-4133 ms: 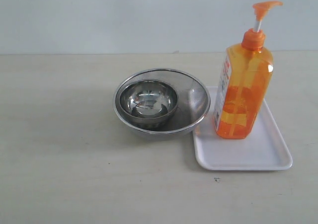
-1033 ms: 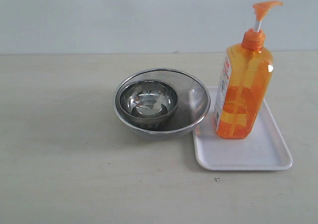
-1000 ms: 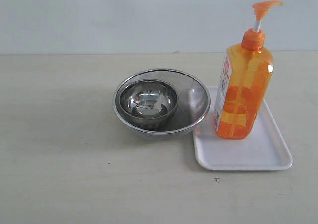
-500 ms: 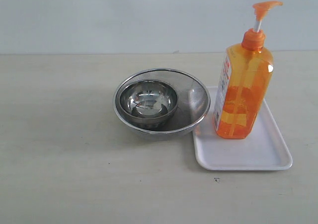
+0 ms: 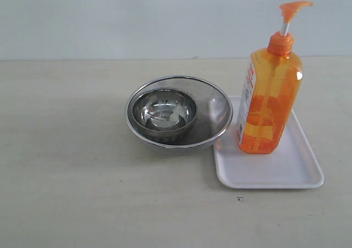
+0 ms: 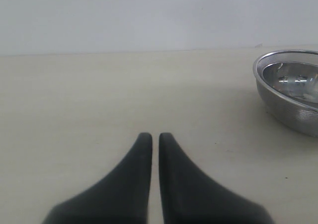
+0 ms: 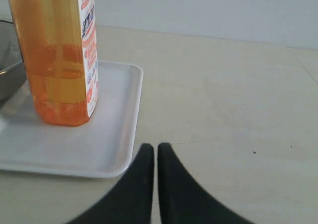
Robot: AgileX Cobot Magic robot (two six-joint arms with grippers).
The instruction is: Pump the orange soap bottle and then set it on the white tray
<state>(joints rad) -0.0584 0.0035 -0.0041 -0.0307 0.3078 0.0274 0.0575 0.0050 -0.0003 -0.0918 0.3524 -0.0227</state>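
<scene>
The orange soap bottle (image 5: pixel 269 102) stands upright on the white tray (image 5: pixel 286 174), near the tray's far left part, pump head raised and pointing right. In the right wrist view the orange soap bottle (image 7: pixel 57 60) rests on the white tray (image 7: pixel 99 144), its label facing the camera side. My right gripper (image 7: pixel 154 147) is shut and empty, low over the table just off the tray's edge, apart from the bottle. My left gripper (image 6: pixel 151 136) is shut and empty over bare table, well away from the bowls. Neither arm shows in the exterior view.
Two nested steel bowls (image 5: pixel 179 113) sit left of the tray, the larger one's rim overlapping the tray's left edge. The steel bowls (image 6: pixel 290 87) also show in the left wrist view. A pale wall backs the beige table (image 5: pixel 66 176).
</scene>
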